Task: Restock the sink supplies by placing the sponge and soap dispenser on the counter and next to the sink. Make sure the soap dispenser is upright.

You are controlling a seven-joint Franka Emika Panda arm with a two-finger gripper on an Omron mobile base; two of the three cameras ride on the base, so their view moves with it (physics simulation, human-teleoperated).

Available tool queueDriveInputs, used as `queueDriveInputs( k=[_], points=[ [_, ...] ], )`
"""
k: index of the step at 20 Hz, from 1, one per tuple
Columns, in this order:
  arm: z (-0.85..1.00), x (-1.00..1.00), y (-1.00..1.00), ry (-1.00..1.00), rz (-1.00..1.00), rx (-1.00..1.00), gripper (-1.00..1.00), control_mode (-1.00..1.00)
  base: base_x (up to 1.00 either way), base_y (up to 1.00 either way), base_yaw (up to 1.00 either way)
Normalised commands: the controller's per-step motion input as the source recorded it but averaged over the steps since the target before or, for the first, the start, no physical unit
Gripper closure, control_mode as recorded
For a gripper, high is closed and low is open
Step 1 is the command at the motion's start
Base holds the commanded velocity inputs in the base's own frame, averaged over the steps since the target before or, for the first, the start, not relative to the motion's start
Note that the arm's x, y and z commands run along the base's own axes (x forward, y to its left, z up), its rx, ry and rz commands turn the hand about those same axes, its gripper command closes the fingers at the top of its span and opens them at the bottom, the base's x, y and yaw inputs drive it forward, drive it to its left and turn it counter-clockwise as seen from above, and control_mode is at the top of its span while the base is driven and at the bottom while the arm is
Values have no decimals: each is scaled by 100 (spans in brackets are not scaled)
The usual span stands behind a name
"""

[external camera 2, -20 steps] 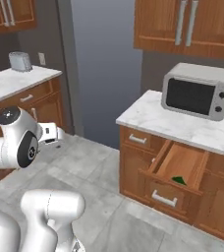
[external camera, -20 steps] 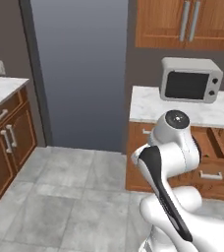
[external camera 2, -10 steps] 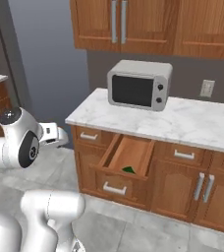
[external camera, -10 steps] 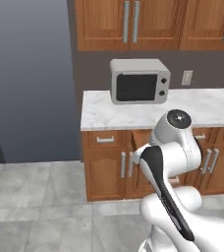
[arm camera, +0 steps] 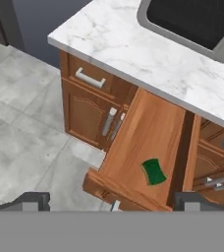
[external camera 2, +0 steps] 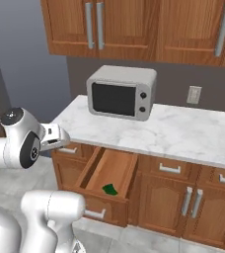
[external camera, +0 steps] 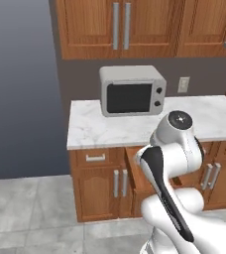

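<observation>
The sponge (arm camera: pixel 154 172) lies flat on the floor of an open wooden drawer (arm camera: pixel 148 142), toward its front end, green side up; from the right base view it shows as a small green patch (external camera 2: pixel 109 189) in the same drawer (external camera 2: pixel 109 170), which is pulled out below the counter (external camera 2: pixel 183 131). In the hand view the jaws stand spread wide, their two dark tips low at either side of the picture, with the sponge between them but well ahead, untouched, and nothing held. The gripper (external camera 2: pixel 55 138) sits beside the drawer's left side, at about counter height and short of the drawer. A grey microwave (external camera 2: pixel 122 92) stands on the marble counter directly above the drawer, and its dark door and rim show at the top of the hand view (arm camera: pixel 192 22). Closed cabinet doors (arm camera: pixel 87 115) with metal handles sit to the left of the drawer, and wall cupboards (external camera: pixel 120 25) hang above the microwave. The drawer's side walls flank the sponge; nothing lies over it. Compared with half a second ago, the whole scene has shifted in both base views and the counter stands nearer and more square-on, which is the base driving, not the things moving; the jaws remain as wide as they were.
</observation>
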Motion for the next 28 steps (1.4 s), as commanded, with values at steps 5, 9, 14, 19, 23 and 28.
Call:
queueDriveInputs(
  k=[5,9,14,19,23,28],
  points=[
    [0,0,0,0,0,0,-100,100,-17,-59,-11],
    [0,0,0,0,0,0,-100,100,-19,-9,-24],
    [0,0,0,0,0,0,-100,100,0,22,-24],
    [0,0,0,0,0,0,-100,100,1,0,-6],
    [-41,31,0,2,0,6,-100,-100,0,0,0],
    [-73,62,0,11,0,7,-100,-100,0,0,0]
  ],
)
